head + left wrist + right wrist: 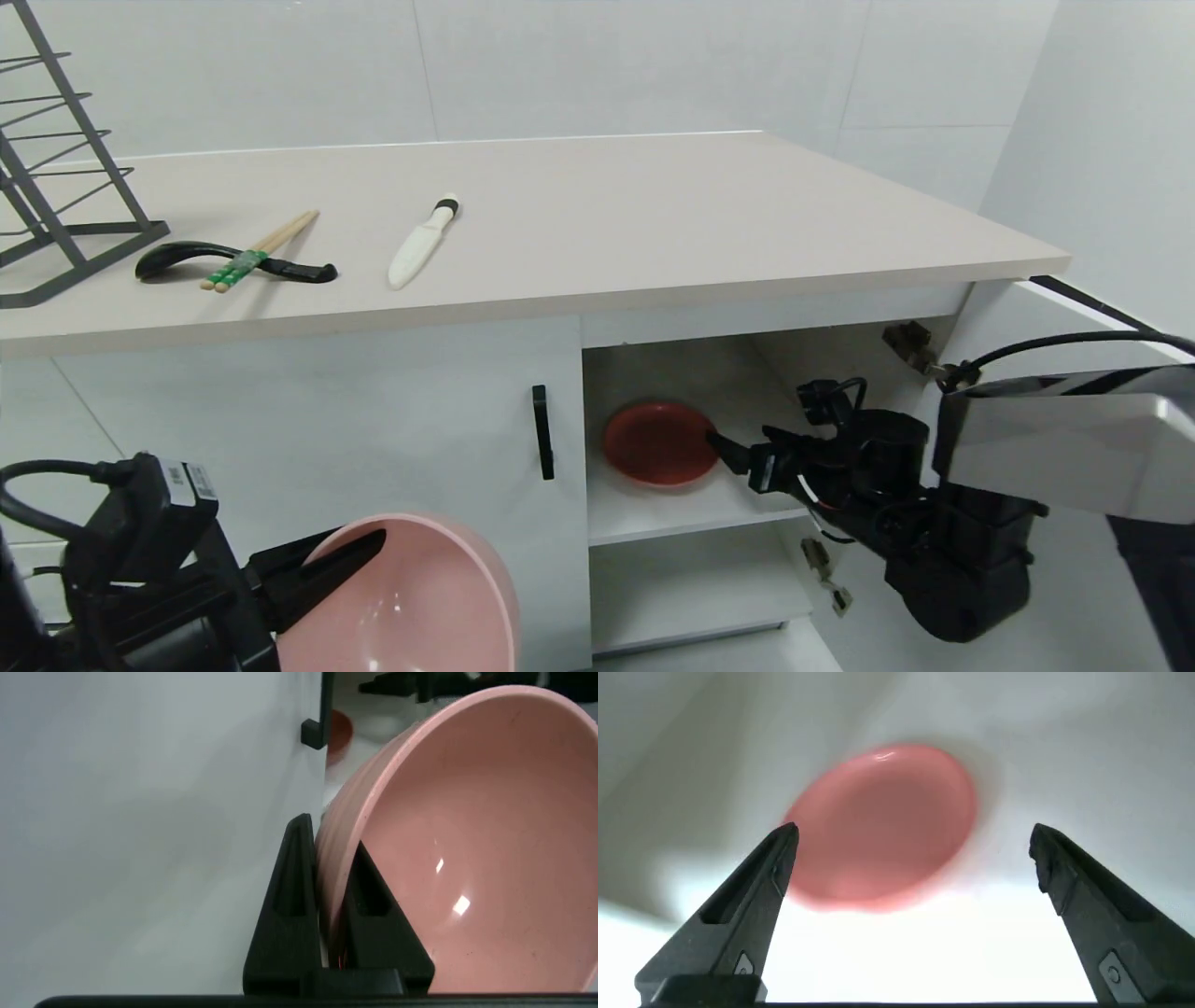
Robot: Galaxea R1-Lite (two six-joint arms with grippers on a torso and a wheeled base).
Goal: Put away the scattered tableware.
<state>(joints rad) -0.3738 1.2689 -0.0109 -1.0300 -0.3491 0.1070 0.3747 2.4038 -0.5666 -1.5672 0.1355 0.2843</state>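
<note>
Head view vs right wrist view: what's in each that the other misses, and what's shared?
Head view: pink round bowl clamped in the left gripper; black spoon, wooden chopsticks and white knife on the beige countertop. Right wrist view: the wide gap between the right gripper's fingers. Both: the round red plate on the cabinet shelf, right gripper facing it.

Both arms low and forward: left pincer clamped, right pincer spread.

The left arm sits low on the robot's left side. The left pincer (359, 553) points forward and toward the right, and its fingers (290, 915) are closed across the rim of a pink bowl (420, 597), one finger inside the wall and one outside. The right arm reaches in from the robot's right with the wrist roughly level. The right pincer (724, 446) points leftward with its fingers (747, 905) wide apart, gripping nothing.
</note>
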